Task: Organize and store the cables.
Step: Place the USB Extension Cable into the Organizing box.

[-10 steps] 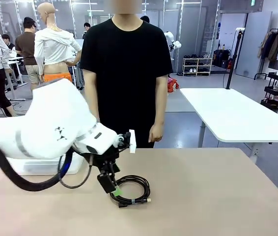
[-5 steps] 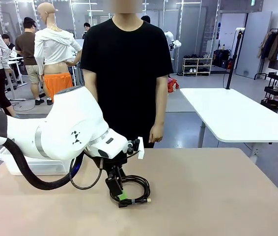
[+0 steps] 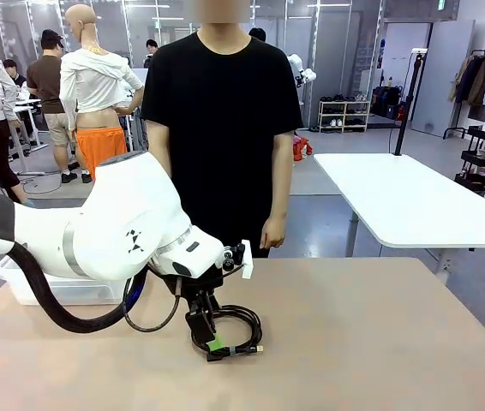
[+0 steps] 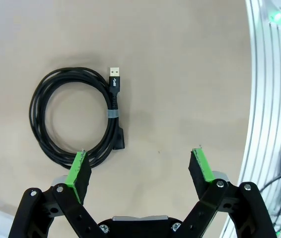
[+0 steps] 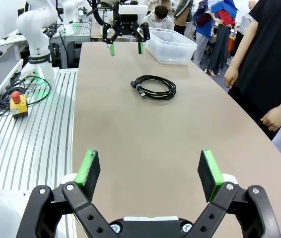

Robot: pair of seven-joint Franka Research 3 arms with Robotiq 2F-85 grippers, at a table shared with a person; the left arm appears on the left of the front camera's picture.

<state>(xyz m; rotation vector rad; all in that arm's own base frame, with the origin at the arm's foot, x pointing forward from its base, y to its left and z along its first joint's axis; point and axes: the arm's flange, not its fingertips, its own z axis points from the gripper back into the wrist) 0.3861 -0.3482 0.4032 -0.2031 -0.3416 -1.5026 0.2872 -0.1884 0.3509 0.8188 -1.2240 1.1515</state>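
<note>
Jaws spread wide and grasping nothing, the left gripper point(image 4: 140, 171) hangs well above the table point(image 3: 380, 342), one green pad point(image 4: 78, 168) over the near rim of a coiled black cable point(image 4: 76, 119), the other pad over bare tabletop beside it. The cable lies flat as a round coil, bound by a pale tie band point(image 4: 112, 114), its plug end point(image 4: 114, 79) pointing out past the loop. In the front view the coil point(image 3: 230, 332) sits left of the table's middle, nearer the robot's edge than the person's, with the left gripper point(image 3: 212, 338) above it. A clear plastic bin point(image 3: 62, 291) stands at the table's left edge, partly behind the white arm. The right gripper point(image 5: 149, 173) is likewise splayed and empty, out over the table's right end, well apart from the cable point(image 5: 154, 87). A person in a black T-shirt point(image 3: 221, 128) stands at the far edge, arms down.
</note>
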